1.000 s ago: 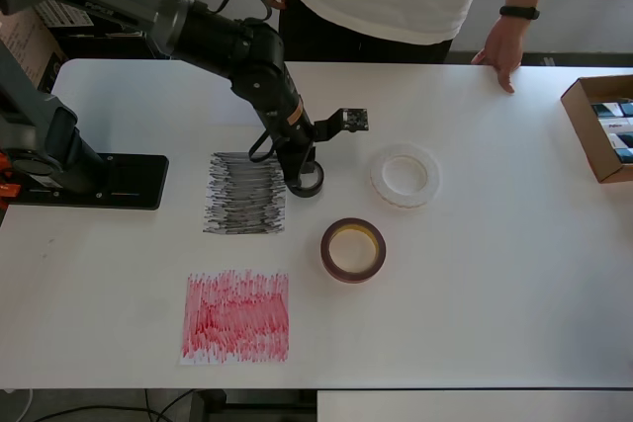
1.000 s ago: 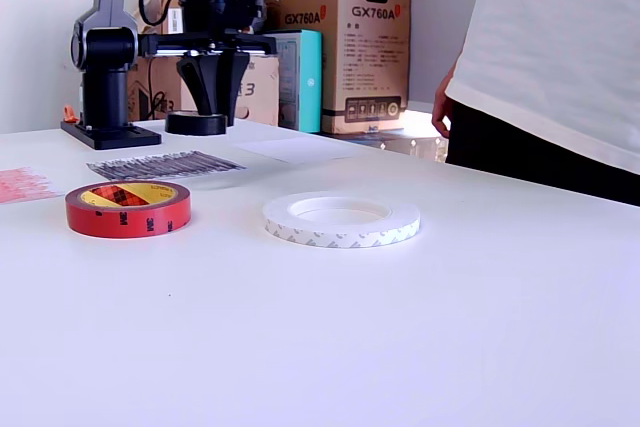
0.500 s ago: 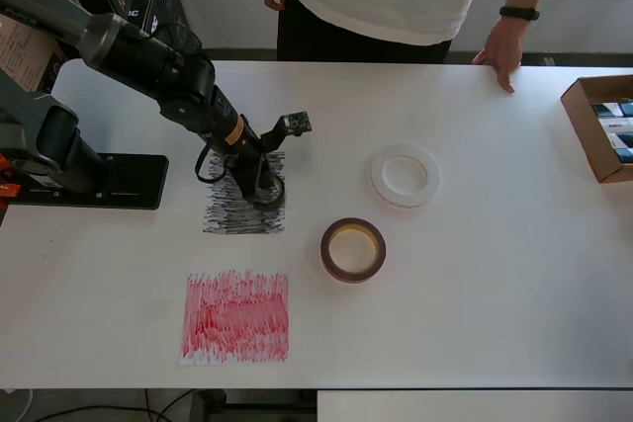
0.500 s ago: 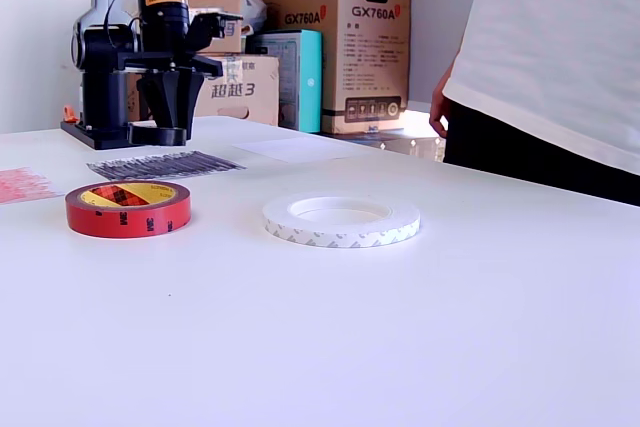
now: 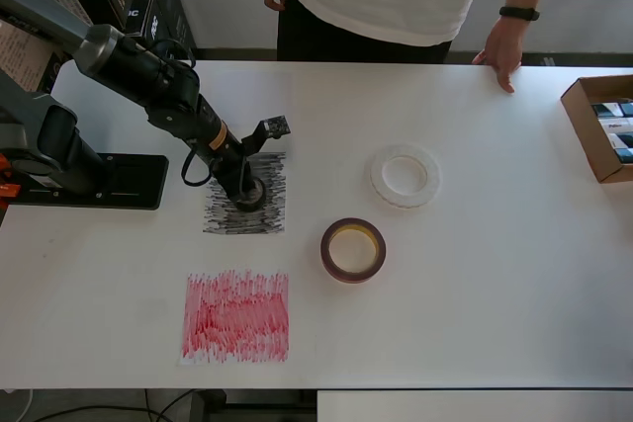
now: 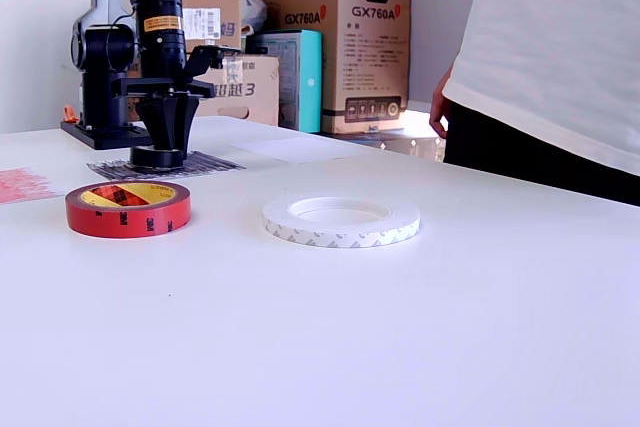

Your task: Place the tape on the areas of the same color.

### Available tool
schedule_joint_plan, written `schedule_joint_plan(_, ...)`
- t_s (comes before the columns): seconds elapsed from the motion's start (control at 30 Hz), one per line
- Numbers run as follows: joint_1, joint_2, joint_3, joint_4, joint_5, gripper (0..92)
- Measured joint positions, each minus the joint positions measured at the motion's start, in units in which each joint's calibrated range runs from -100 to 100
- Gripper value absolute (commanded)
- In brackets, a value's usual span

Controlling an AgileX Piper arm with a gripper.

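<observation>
Gripper (image 5: 243, 188) sits low over the black patch (image 5: 267, 207), its fingers clamped on the black tape roll (image 6: 157, 158), which appears to touch the scribble near its centre. Releasing well means letting the roll settle flat, spreading the fingers just enough, then lifting straight up so it doesn't drag. From the black patch in the overhead view, the red patch (image 5: 235, 316) lies at six o'clock, the red-brown roll (image 5: 353, 250) at four, the white roll (image 5: 405, 176) at three.

Small roll (image 5: 247, 192) on upper patch (image 5: 267, 212); other rolls (image 5: 353, 249) overhead-right, off patches.
</observation>
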Motion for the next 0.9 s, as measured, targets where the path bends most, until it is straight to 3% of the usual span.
schedule_joint_plan(0.5,1.27,0.0,0.0,0.0,0.0,1.1)
schedule_joint_plan(0.6,1.27,0.0,0.0,0.0,0.0,10.3)
schedule_joint_plan(0.77,1.27,0.0,0.0,0.0,0.0,34.7)
schedule_joint_plan(0.9,1.27,0.0,0.0,0.0,0.0,44.2)
